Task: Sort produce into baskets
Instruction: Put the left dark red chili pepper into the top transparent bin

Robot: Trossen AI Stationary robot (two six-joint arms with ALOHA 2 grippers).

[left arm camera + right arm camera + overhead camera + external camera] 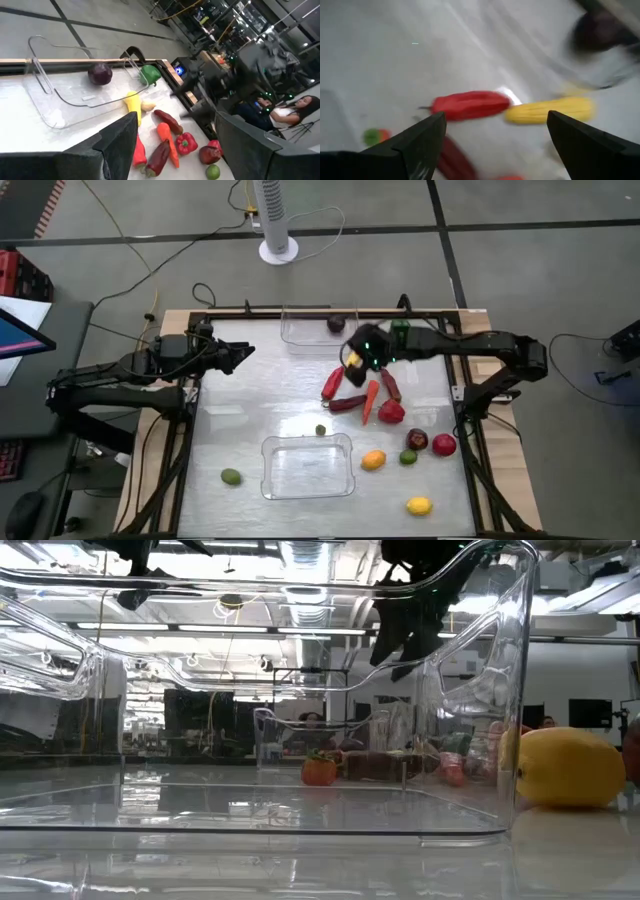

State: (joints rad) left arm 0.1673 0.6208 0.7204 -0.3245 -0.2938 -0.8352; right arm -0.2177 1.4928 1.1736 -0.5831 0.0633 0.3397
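My right gripper (495, 135) is open and empty. It hovers over the table's far middle (357, 350), above a yellow corn piece (550, 110) and a red chili (470, 105) that lie on the table. My left gripper (177, 140) is open and empty at the far left (240, 352). The far clear basket (310, 330) holds one dark maroon round piece (336, 324). The near clear basket (307, 467) holds nothing. A carrot (371, 400), a red pepper (391, 412) and a dark red chili (348, 403) lie in a cluster right of centre.
A green piece (231, 476) lies left of the near basket, and a small green one (320, 430) lies just beyond it. An orange piece (373, 460), a maroon one (417, 440), a red one (444, 445) and a lemon (419, 505) lie to its right. A green pepper (150, 74) lies by the far basket's corner.
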